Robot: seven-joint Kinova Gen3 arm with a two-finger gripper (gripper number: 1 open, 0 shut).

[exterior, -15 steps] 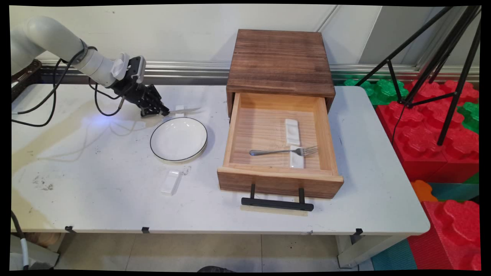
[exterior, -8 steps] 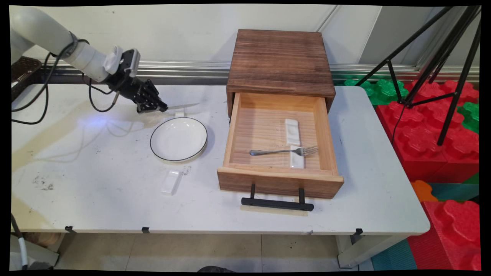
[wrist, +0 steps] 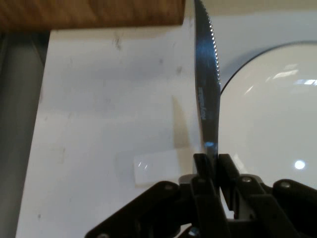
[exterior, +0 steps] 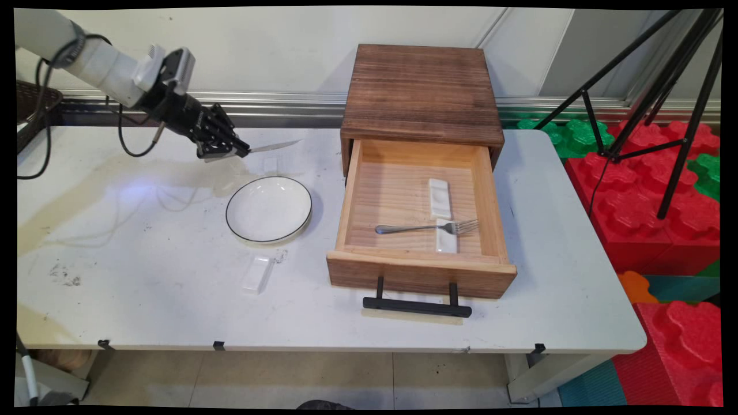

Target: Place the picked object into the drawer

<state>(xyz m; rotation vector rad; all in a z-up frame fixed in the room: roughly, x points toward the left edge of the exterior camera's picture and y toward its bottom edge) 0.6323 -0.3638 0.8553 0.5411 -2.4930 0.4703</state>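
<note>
The knife (exterior: 274, 146) is clamped by its handle in my tool (exterior: 241, 151), blade level in the air beyond the plate (exterior: 268, 208), above the table (exterior: 144, 265). I'm in the carrying step; next needs a steady carry, the open drawer (exterior: 420, 271) near.

Black two-finger gripper (exterior: 245, 153), left far. Silver steel serrated knife (wrist: 207, 94). Round white plate with thin black rim line (exterior: 268, 208), centre left. Small white rectangular rests (exterior: 257, 274). Brown wooden drawer box, dark striped grain top (exterior: 421, 92); pale interior; black handle (exterior: 416, 306). Silver fork (exterior: 426, 228).
</note>
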